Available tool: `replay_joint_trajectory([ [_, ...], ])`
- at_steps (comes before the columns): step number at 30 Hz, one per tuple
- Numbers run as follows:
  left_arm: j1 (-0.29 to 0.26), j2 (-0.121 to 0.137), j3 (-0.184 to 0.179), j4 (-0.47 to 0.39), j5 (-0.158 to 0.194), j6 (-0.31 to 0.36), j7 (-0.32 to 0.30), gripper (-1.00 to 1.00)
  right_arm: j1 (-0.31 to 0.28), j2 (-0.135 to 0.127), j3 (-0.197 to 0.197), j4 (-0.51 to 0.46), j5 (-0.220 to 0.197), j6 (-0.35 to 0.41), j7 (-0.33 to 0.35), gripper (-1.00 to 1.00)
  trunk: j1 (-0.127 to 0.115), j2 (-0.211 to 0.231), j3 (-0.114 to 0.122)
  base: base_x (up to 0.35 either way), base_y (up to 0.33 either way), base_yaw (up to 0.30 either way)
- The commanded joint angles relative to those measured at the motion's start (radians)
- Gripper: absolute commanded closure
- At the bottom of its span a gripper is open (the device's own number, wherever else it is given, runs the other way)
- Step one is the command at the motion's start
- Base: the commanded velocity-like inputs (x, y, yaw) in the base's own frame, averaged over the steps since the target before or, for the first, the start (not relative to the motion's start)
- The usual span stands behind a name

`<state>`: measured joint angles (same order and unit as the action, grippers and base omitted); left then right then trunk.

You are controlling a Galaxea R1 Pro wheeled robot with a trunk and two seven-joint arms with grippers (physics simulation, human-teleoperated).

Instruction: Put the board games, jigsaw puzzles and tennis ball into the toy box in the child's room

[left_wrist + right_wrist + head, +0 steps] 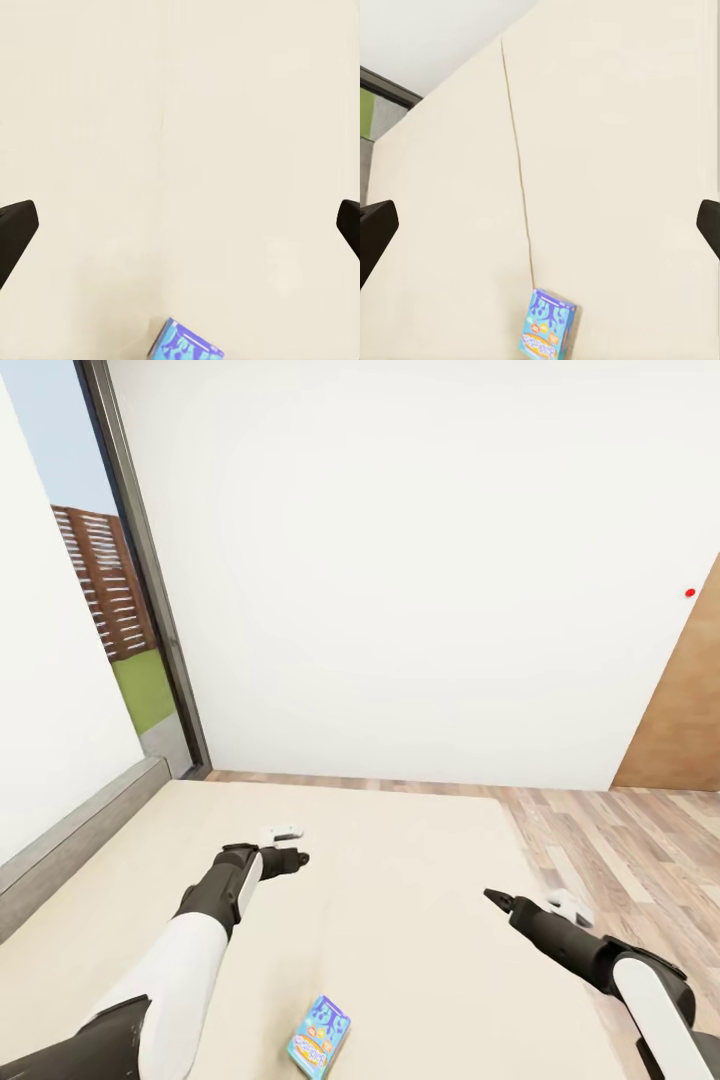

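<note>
low wide bed with beige mattress cover [400,880] fills foreground; dark grey frame along its left edge. plain white wall behind, glazed dark-framed door at left showing grass and slatted fence; wood-plank floor [620,840] and brown door at right. small blue printed board-game box [319,1037] lies flat on mattress near bottom edge, between arms, cut off in left wrist view [184,345]. left gripper [285,847] and right gripper [497,900] both spread wide, empty, hovering above mattress apart from box. faint seam in cover runs toward box.
</note>
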<state>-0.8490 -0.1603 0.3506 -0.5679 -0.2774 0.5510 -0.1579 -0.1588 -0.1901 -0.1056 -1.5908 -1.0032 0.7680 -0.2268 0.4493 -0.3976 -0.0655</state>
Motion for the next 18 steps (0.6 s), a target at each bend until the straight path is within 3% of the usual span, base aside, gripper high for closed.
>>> replay_joint_trajectory([
  [1,-0.001,-0.003,0.0,0.004,-0.01,0.004,-0.008,-1.0,-0.001,0.001,-0.011,-0.001,-0.011,0.018,-0.009,-1.0,0.001,-0.002,-0.002,0.0,0.0,0.0],
  [13,-0.001,-0.008,-0.019,0.036,-0.01,-0.01,0.0,-1.0,-0.002,0.008,-0.044,-0.002,-0.014,0.056,-0.008,-1.0,0.001,-0.002,-0.002,0.0,0.0,0.0],
  [18,-0.002,-0.008,-0.019,0.072,-0.008,-0.029,0.053,-1.0,-0.026,0.013,-0.038,-0.002,-0.015,0.122,-0.009,-1.0,0.001,-0.002,-0.002,0.0,0.0,0.0],
])
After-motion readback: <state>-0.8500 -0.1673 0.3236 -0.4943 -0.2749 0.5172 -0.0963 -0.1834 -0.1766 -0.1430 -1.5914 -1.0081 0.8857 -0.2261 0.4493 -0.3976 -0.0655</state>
